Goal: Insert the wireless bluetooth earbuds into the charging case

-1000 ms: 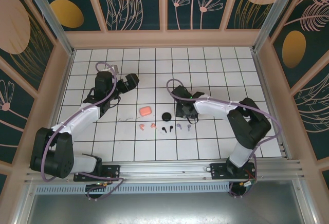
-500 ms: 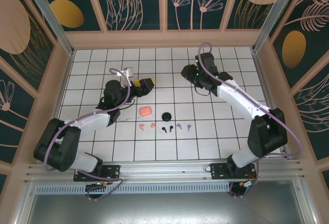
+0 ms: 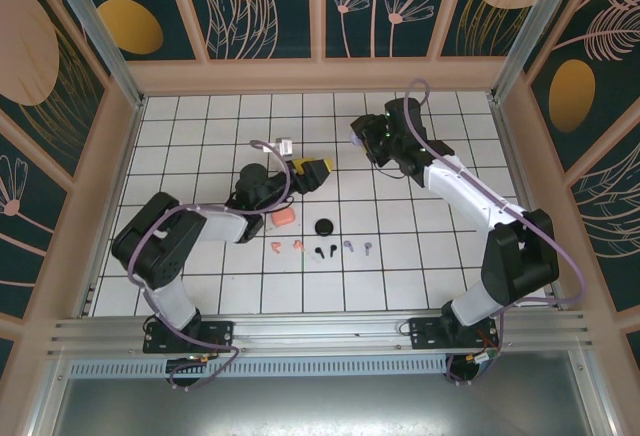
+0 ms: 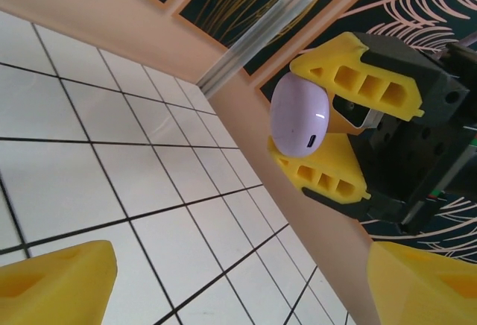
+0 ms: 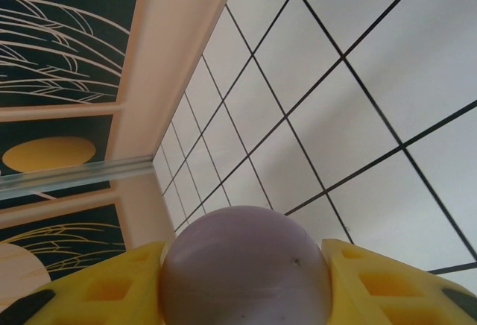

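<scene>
You are working over a white tiled surface ruled with thin black grid lines. It is boxed in on the left, right and far sides by peach-framed walls of dark teal panels with pale leaf drawings and gold and peach ovals. A metal rail runs along the near edge, where both arms are bolted. The wireless bluetooth earbuds lie in a short row on the tiles near the middle, a little toward you. The salmon-orange pair is on the left, the black pair in the centre and the lavender pair on the right. Just beyond that row sit a salmon-orange case and, to its right, a round black case. Your right gripper is raised over the far middle of the surface, and its yellow fingers are clamped on either side of the lavender charging case, which hangs clear of the tiles. Your left gripper reaches in from the left toward it, near it but apart. Its jaws are spread wide with nothing between them, and it hangs just beyond the salmon-orange case.
</scene>
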